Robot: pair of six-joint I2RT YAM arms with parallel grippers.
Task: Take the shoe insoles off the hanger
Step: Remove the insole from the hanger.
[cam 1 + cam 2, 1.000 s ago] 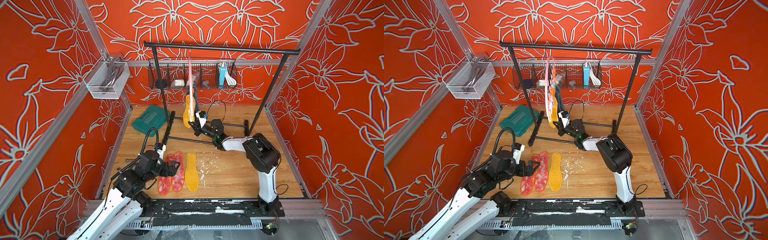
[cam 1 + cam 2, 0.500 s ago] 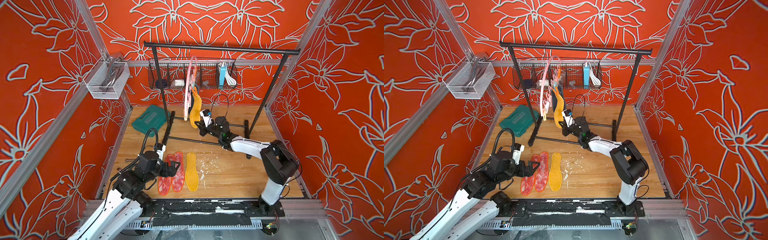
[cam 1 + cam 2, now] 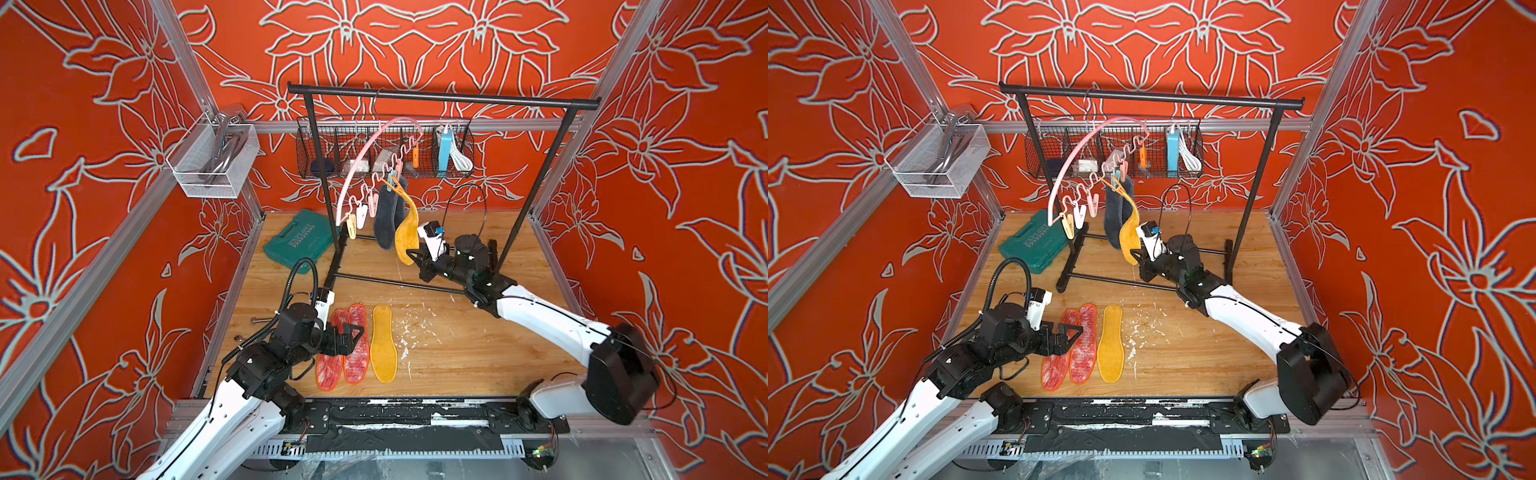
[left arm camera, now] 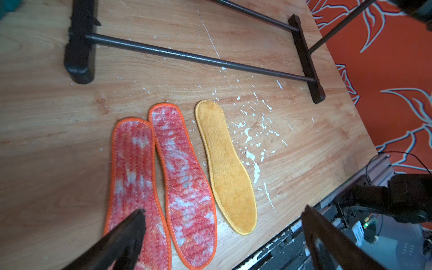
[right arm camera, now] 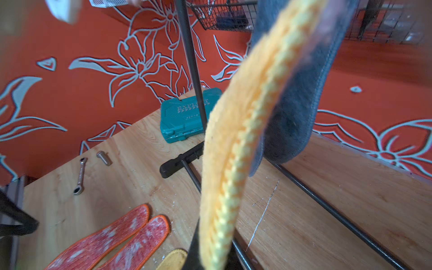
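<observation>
Half done: two red-white orange-rimmed fabric insoles [image 4: 184, 173] and one mustard-yellow fabric insole [image 3: 383, 345] lay near the wooden bench [image 3: 478, 345] front edge. My right gripper [image 3: 411, 254] was clamped on the hanging mustard insole [image 3: 406, 232], still pegged to the pink arched plastic hanger [image 3: 376, 137] beside two dark-grey insoles [image 3: 385, 216]. My left gripper [image 3: 351, 338] gaped, empty.

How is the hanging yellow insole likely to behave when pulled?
The hanging yellow insole curves above the right gripper holding it, so it is probably floppy and light. Its fuzzy surface likely resists slipping. The tilted pink hanger may swing on release.
</observation>
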